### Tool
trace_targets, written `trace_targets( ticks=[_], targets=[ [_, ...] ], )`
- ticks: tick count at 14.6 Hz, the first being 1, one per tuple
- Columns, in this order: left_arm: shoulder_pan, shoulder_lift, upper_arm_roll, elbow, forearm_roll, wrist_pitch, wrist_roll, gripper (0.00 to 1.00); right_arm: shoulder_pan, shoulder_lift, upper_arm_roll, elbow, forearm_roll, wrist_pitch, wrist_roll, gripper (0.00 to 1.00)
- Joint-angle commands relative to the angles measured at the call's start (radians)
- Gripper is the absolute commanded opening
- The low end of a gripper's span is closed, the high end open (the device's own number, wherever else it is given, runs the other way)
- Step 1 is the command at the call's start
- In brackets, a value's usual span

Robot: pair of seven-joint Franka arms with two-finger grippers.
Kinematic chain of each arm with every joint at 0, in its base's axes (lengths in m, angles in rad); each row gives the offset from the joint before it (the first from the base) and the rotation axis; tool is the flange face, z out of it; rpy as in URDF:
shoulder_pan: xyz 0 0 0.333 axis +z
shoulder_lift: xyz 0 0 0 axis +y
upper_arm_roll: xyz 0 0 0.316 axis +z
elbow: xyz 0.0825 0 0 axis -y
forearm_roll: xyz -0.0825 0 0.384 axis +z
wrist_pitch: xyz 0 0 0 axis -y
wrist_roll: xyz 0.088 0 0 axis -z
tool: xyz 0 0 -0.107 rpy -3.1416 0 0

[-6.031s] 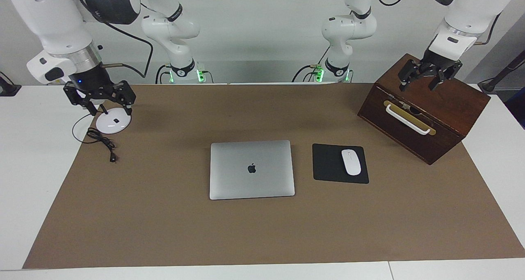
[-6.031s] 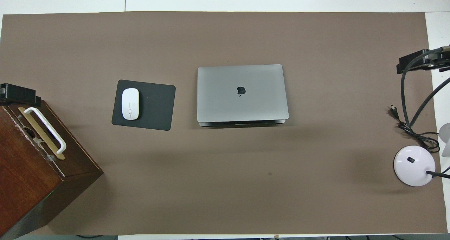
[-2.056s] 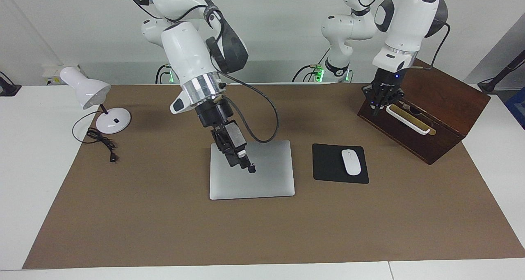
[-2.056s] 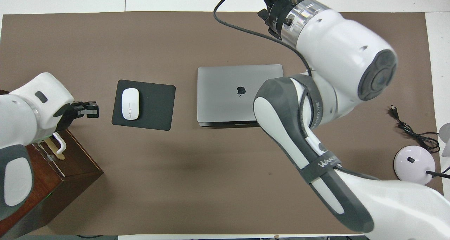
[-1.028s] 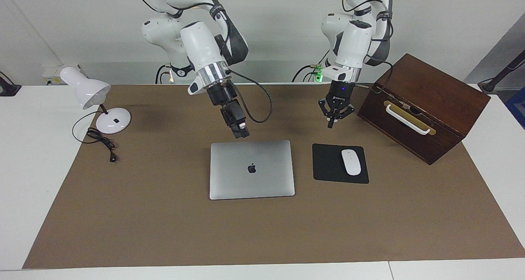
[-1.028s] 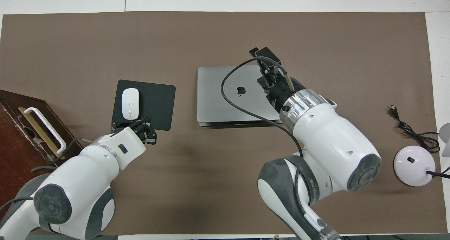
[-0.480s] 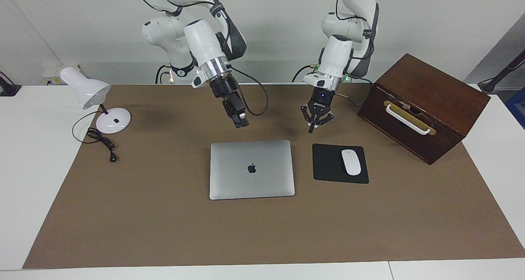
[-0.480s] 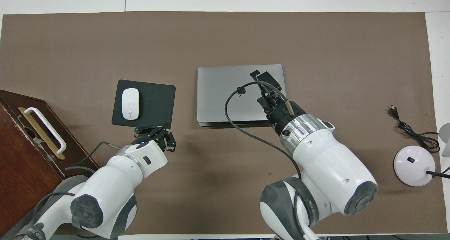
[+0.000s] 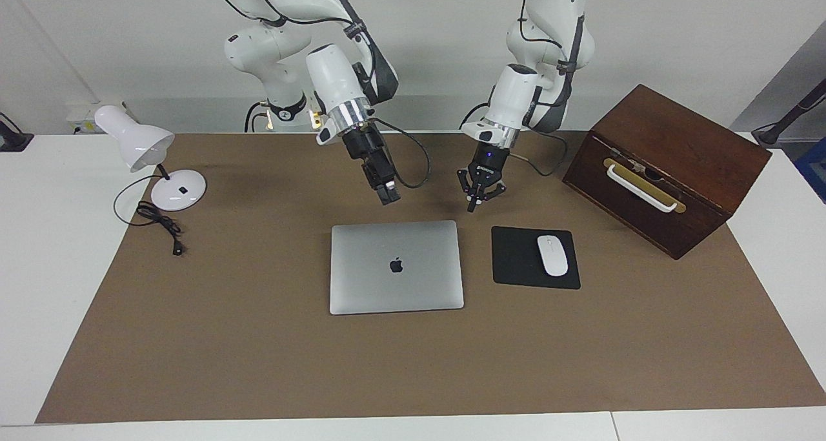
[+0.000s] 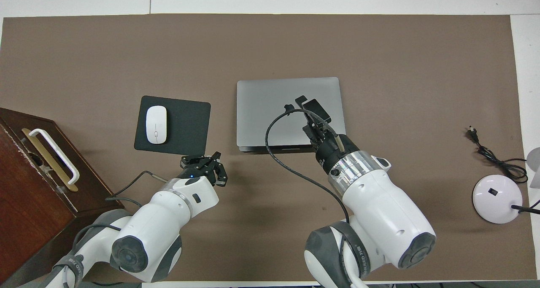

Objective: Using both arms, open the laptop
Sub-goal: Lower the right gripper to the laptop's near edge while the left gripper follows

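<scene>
In the overhead view the right arm point(image 10: 371, 220) covers part of the laptop point(image 10: 270, 106) lid and logo; the wooden box point(image 10: 25, 195) and the lamp point(image 10: 498, 197) are cut by the picture's edges; the left gripper's fingers are shut and the right gripper's are open

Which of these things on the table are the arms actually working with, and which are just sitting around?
In the job: laptop, lid shut; right gripper, raised above the laptop; left gripper, low above the mat near it.

Lying about: mouse pad, mouse, wooden box, desk lamp.
</scene>
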Motion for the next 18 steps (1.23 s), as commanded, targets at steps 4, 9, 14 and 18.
trace_targets(
  ticks=[4,9,14,18],
  targets=[
    [-0.057,0.133,0.015,-0.012,-0.008,0.208,0.023,0.00,0.053,0.039,-0.002,0.010,0.098,0.028,-0.003,1.00],
    [-0.059,0.169,0.015,0.005,-0.008,0.216,0.024,0.00,0.096,0.059,-0.001,0.006,0.182,0.028,-0.008,1.00],
    [-0.057,0.197,0.013,0.044,-0.006,0.215,0.021,0.00,0.105,0.077,-0.001,0.007,0.210,0.028,-0.009,1.00],
    [-0.057,0.214,0.013,0.068,-0.006,0.213,0.018,0.00,0.104,0.096,-0.001,0.006,0.213,0.028,-0.009,1.00]
  ],
)
